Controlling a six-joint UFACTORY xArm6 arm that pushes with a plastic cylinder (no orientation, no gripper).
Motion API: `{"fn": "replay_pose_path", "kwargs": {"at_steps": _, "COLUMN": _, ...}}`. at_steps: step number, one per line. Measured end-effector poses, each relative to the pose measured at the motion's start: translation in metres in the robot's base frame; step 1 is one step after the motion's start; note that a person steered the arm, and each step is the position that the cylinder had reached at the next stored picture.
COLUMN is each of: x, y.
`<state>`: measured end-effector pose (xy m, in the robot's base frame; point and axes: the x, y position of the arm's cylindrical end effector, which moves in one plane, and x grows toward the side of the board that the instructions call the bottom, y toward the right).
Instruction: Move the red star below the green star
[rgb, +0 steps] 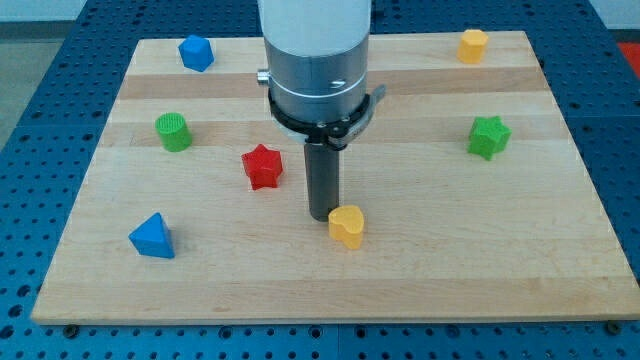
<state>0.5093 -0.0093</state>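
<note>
The red star (262, 166) lies left of the board's middle. The green star (489, 136) lies far to the view's right, a little higher up. My tip (321, 216) rests on the board to the right of and slightly below the red star, apart from it. A yellow block (347, 226) sits right against the tip's lower right side.
A green round block (174, 131) lies at the left. A blue triangle block (152, 237) lies at lower left. A blue block (196, 52) sits at top left, a yellow block (472, 45) at top right. The wooden board (430, 280) has edges all round.
</note>
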Motion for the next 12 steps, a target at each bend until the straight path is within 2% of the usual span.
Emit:
{"fn": "replay_pose_path", "kwargs": {"at_steps": 3, "x": 0.0, "y": 0.013}}
{"fn": "replay_pose_path", "kwargs": {"at_steps": 7, "x": -0.004, "y": -0.084}}
{"fn": "replay_pose_path", "kwargs": {"at_steps": 10, "x": -0.066, "y": -0.11}}
{"fn": "replay_pose_path", "kwargs": {"at_steps": 12, "x": -0.073, "y": -0.093}}
